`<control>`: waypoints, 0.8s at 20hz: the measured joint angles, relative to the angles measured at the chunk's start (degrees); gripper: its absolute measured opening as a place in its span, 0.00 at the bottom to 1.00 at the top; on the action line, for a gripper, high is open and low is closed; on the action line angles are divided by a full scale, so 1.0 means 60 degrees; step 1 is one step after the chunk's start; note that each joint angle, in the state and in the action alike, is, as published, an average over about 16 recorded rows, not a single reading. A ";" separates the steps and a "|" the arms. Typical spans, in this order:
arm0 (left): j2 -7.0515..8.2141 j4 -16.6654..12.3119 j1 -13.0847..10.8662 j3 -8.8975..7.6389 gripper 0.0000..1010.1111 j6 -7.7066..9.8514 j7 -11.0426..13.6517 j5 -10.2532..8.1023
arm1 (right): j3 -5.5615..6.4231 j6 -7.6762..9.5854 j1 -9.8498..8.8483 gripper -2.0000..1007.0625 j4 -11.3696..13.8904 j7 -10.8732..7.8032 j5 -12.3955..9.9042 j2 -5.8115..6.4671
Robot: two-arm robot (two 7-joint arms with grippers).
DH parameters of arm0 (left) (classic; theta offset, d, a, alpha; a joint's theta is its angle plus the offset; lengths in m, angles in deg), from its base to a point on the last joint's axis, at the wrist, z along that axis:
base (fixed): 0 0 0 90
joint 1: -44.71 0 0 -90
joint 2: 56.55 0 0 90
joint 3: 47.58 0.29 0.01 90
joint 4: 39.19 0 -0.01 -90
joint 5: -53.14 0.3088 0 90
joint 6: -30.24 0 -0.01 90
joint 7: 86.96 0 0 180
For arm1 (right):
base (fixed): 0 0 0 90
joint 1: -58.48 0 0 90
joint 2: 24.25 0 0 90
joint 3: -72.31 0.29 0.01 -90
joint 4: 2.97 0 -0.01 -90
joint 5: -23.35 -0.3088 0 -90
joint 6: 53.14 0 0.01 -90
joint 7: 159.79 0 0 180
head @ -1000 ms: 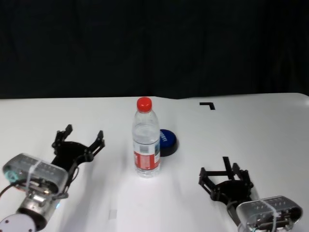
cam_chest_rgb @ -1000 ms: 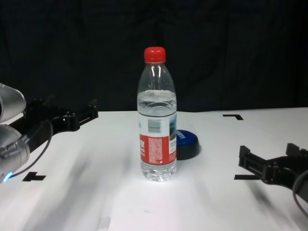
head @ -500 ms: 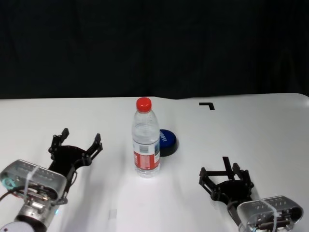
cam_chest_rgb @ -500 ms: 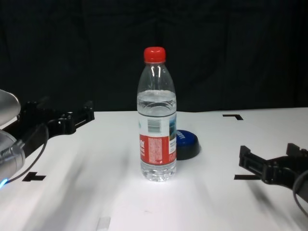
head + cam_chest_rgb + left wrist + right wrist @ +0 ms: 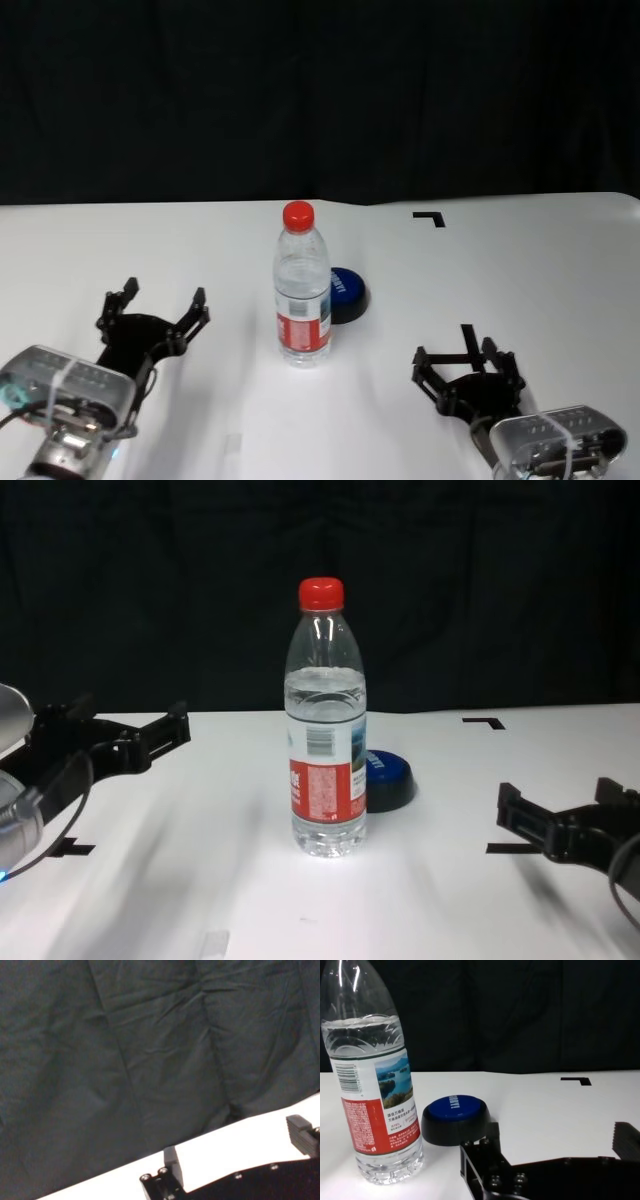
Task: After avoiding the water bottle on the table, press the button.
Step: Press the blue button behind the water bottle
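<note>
The water bottle point(image 5: 302, 287) point(image 5: 327, 730) point(image 5: 374, 1075) stands upright mid-table, clear with a red cap. Just behind it and to its right lies the dark blue button point(image 5: 346, 294) point(image 5: 388, 779) point(image 5: 456, 1117), partly hidden by the bottle in the chest view. My left gripper point(image 5: 160, 308) point(image 5: 128, 732) hovers open to the left of the bottle, well apart from it. My right gripper point(image 5: 462, 362) point(image 5: 568, 802) rests open near the table's front right, nothing between its fingers. In the left wrist view only the left gripper point(image 5: 235, 1150) shows, over the white table point(image 5: 225, 1147).
The white table point(image 5: 540, 270) carries small black corner marks point(image 5: 430, 217) point(image 5: 485, 721). A black curtain point(image 5: 320, 90) closes off the back. Open tabletop lies between each gripper and the bottle.
My left gripper has drawn back toward me and lower, away from the bottle. The right arm, bottle and button have not moved.
</note>
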 joint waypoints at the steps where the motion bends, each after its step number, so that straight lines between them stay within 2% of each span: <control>1: -0.0012 -0.0040 -0.0042 -0.0015 1.00 0.0012 -0.0018 0.0016 | 0.0000 0.0000 0.0000 1.00 0.0000 0.0000 0.0000 0.0000; 16: -0.0232 -0.0588 -0.0629 -0.0238 1.00 0.0141 -0.0307 0.0232 | 0.0000 0.0000 0.0000 1.00 0.0000 0.0000 0.0000 0.0000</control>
